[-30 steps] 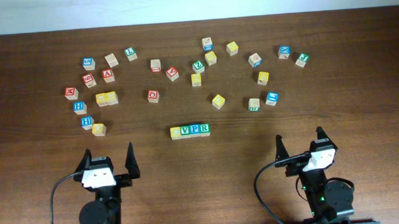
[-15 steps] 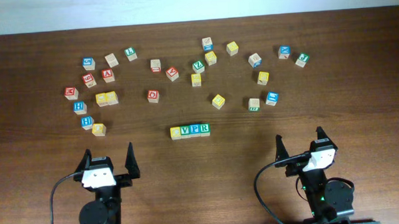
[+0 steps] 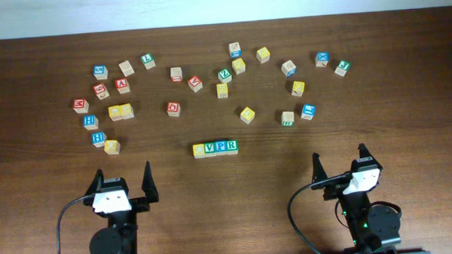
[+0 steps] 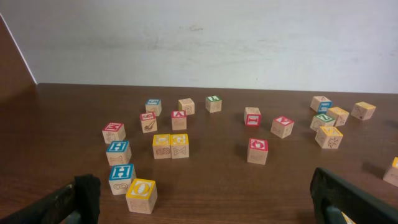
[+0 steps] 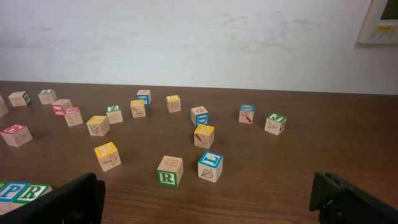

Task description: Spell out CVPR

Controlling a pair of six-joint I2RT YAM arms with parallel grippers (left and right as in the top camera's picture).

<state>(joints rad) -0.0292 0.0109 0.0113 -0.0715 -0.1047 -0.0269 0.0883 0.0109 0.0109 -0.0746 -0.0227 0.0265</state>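
Jaws on the left arm (image 3: 112,200) gape wide, holding nothing, near the worktop's (image 3: 31,164) front edge. Ahead and between both arms sits the block row (image 3: 215,148), four touching blocks: yellow, then V, P, R. The right arm's (image 3: 361,179) jaws likewise gape empty.

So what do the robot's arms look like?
They're black. The left gripper and right gripper each have two thin, pointed black fingers with a white block behind them. A black cable loops out beside each arm. Tiny green lights show on the right one.
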